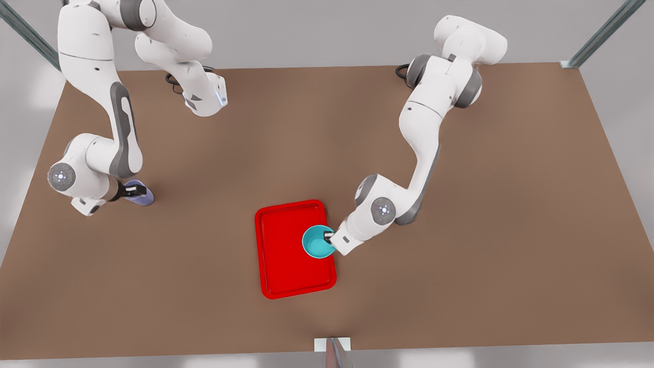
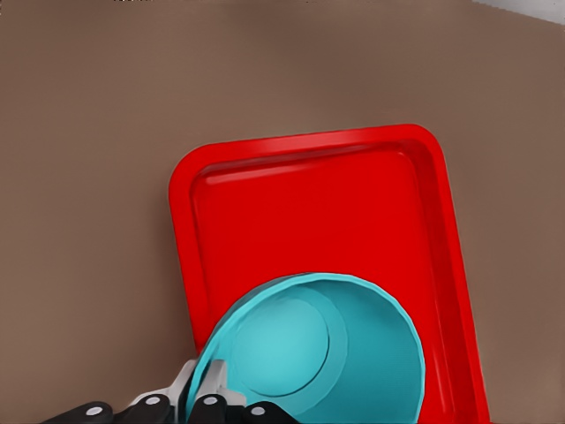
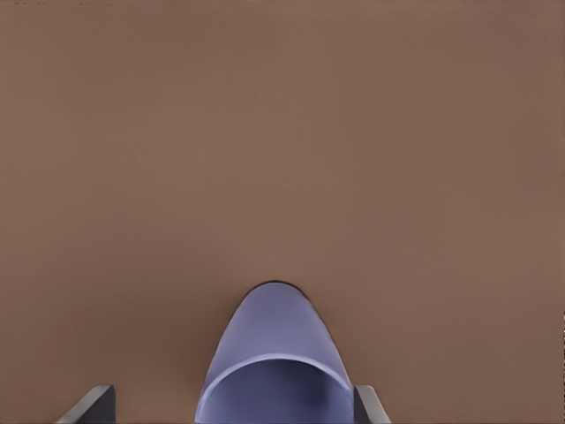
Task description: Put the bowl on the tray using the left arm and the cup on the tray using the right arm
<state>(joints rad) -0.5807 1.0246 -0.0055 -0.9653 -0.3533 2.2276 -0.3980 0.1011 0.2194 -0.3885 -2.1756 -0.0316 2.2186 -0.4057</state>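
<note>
The left gripper [image 1: 329, 236] pinches the bowl's [image 1: 318, 242] rim over the tray [image 1: 286, 255]. The cup [image 3: 275, 367] sits between the right gripper's [image 1: 134, 191] spread fingers [image 3: 90, 405], contact unclear.

In your left wrist view, the picture's edge cuts off the shallow teal bowl [image 2: 327, 353] and the flat red tray [image 2: 309, 203]. Your right wrist view crops the lavender tumbler cup [image 3: 275, 358] and both fingers [image 3: 88, 406] beside it. From the front, the right hand [image 1: 134, 191] hides much of that cup.
</note>
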